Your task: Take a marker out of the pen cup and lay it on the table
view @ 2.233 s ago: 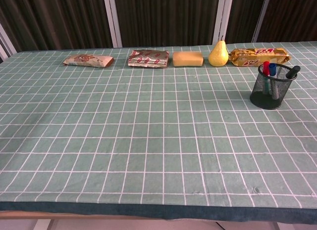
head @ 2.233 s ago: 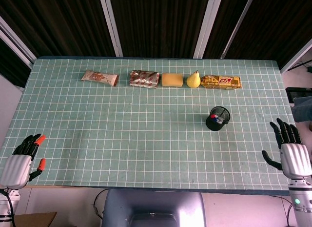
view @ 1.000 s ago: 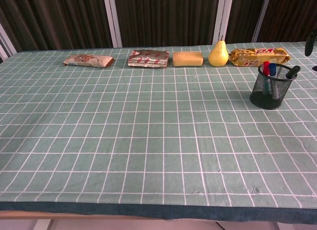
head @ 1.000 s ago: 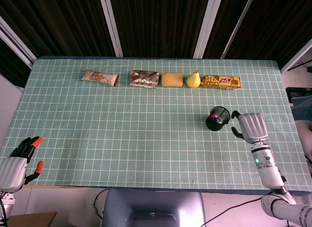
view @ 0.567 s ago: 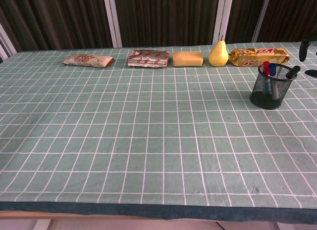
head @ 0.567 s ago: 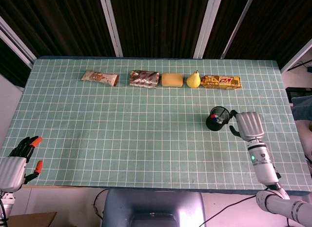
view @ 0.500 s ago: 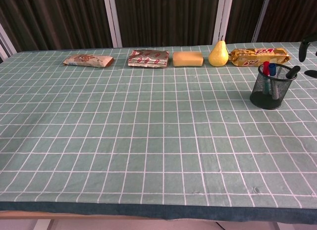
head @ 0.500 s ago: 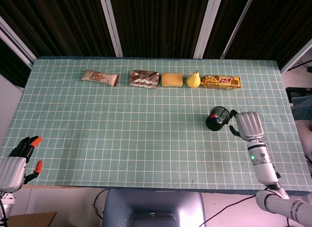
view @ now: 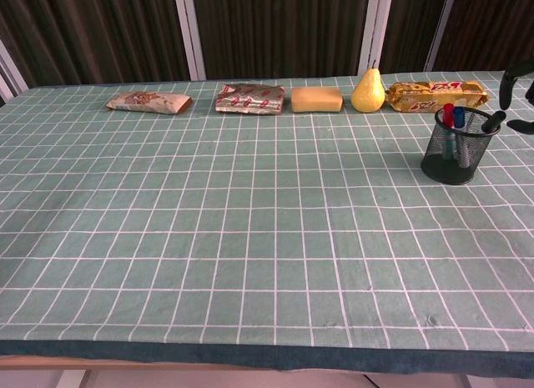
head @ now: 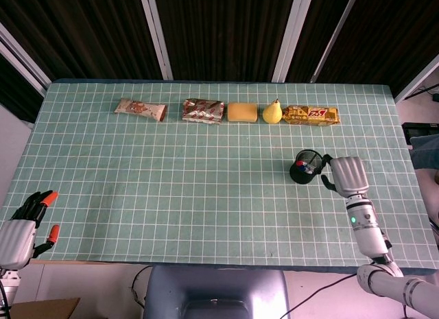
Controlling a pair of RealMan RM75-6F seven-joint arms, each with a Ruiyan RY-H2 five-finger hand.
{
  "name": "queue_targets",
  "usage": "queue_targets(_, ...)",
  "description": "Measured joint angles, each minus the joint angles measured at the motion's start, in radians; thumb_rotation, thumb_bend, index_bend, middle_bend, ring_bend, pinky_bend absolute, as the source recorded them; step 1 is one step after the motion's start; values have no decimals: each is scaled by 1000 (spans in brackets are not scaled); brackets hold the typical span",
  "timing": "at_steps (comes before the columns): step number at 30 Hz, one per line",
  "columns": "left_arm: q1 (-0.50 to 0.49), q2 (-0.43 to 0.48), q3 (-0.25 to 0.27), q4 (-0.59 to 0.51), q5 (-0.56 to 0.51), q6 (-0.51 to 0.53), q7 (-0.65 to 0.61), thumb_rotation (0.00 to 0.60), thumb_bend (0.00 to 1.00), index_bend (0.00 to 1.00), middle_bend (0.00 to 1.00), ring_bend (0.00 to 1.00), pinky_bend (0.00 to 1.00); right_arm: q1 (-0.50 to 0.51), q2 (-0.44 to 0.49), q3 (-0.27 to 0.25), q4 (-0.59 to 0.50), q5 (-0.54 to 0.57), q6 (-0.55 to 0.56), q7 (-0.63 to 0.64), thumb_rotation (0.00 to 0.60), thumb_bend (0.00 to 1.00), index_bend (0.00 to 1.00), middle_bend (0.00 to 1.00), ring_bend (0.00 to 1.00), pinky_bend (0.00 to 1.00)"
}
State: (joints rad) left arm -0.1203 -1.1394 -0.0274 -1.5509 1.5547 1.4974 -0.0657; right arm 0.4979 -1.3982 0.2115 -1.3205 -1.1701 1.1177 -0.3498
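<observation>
Head view: the mesh cup (head: 306,167) stands right of centre on the desk (head: 206,195), holding the markers (view: 453,116). The right robot hand (head: 348,175) is just beside the cup on its right, grasping nothing, thumb reaching toward the rim; whether it touches cannot be told. The left robot hand (head: 24,226), lower left of the frame, is released, fingers apart. Snacks (head: 202,110) and a pear (head: 273,112) line the upper desk.
</observation>
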Motion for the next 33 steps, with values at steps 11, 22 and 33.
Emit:
queue_targets(11, 1, 1, -2, 0, -2, 2, -5, 600, 471, 136, 106, 68, 265, 5, -21, -8, 36, -19, 3, 37, 600, 529, 616, 991, 1000, 1000)
queue_targets(22, 0, 3, -2, -3, -3, -1, -3, 600, 469, 139, 107, 67, 266, 10, -33, -13, 53, -39, 2, 75, 600, 528, 612, 991, 1000, 1000)
queue_targets(33, 1, 4, -3, -3, -3, 0, -7, 600, 471, 148, 111, 67, 265, 12, -47, -20, 76, -68, 9, 112, 600, 528, 627, 996, 1000, 1000)
